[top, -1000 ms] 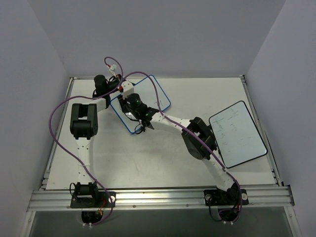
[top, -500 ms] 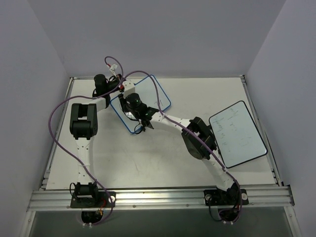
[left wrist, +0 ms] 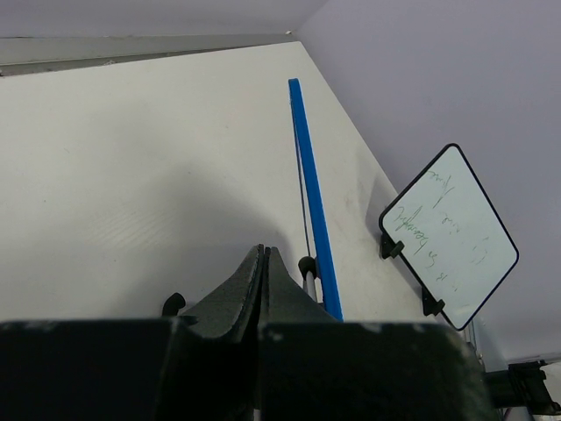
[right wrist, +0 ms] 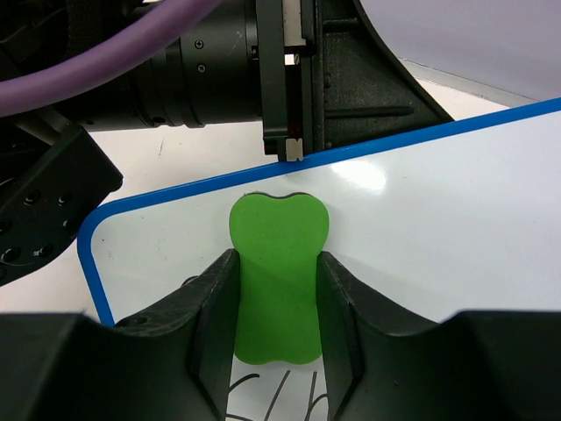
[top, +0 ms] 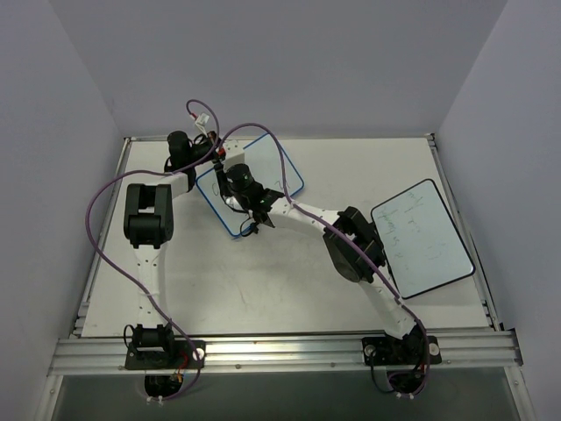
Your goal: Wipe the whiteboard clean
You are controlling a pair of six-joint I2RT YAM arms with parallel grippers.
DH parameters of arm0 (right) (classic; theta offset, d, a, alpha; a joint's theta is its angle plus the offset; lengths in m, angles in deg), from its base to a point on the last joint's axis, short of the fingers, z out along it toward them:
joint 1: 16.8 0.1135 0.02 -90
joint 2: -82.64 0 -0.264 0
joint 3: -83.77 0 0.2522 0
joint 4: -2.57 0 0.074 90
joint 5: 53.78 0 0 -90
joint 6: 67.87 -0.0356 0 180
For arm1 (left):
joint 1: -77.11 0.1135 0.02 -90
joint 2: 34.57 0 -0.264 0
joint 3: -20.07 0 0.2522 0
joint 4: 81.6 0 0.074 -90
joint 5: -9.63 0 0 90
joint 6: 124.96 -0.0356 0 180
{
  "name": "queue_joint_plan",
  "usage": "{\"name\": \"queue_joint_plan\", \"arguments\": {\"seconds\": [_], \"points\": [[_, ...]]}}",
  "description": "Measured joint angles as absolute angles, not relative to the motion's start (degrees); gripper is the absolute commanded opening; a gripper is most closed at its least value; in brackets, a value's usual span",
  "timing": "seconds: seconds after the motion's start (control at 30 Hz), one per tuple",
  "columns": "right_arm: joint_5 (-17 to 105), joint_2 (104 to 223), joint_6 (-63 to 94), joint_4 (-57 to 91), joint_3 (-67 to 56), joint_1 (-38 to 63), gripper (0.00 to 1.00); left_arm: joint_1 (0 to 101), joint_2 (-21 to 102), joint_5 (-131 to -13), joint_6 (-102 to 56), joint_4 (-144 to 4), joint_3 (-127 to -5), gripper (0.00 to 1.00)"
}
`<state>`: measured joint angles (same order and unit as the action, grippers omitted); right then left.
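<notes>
Right gripper [right wrist: 276,267] clamps a green, waisted foam eraser [right wrist: 279,230] against the blue-framed whiteboard [right wrist: 456,219]. Its black handwriting [right wrist: 263,402] is cut off below. Left gripper [left wrist: 264,256] is fully closed and empty.

The whiteboard [top: 263,160] stands at a slant on the table [top: 263,281], toward the back and a bit left of the middle. A second board [top: 421,237] sits well apart from it, by the table's right edge. An eraser [right wrist: 276,272] rests on the whiteboard between the fingers of the right gripper [right wrist: 276,259], and the left gripper [left wrist: 263,254] is at the board's back edge, just beside it.
</notes>
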<state>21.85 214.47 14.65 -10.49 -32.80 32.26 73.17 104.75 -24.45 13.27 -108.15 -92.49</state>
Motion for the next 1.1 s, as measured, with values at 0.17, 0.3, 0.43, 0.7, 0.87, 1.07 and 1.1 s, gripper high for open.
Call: {"name": "queue_joint_plan", "arguments": {"seconds": [0.17, 0.3, 0.43, 0.7, 0.87, 1.07, 1.1], "points": [[21.8, 214.3, 15.1, -12.4, -31.5, 32.5, 0.04, 73.1, 104.7, -24.5, 13.0, -107.9, -92.5, 0.02], [21.8, 213.3, 15.4, -15.3, -28.4, 33.1, 0.04, 73.1, 104.6, -24.4, 12.7, -107.7, -92.5, 0.02], [21.8, 212.1, 16.0, -17.4, -25.0, 33.7, 0.04, 73.1, 104.5, -24.5, 12.5, -107.4, -92.5, 0.02], [21.5, 211.5, 17.1, -18.9, -22.8, 35.3, 0.04, 73.0, 104.4, -24.5, 12.4, -107.1, -92.5, 0.02], [21.5, 211.5, 18.0, -19.0, -22.7, 36.4, 0.04, 72.9, 104.2, -24.5, 12.3, -107.0, -92.5, 0.02], [21.5, 211.5, 19.3, -18.5, -22.7, 38.0, 0.04, 72.8, 104.1, -24.4, 12.3, -106.9, -92.5, 0.02], [21.5, 211.5, 19.5, -18.4, -22.7, 38.1, 0.05, 72.8, 104.1, -24.4, 12.3, -106.9, -92.5, 0.02]]}}
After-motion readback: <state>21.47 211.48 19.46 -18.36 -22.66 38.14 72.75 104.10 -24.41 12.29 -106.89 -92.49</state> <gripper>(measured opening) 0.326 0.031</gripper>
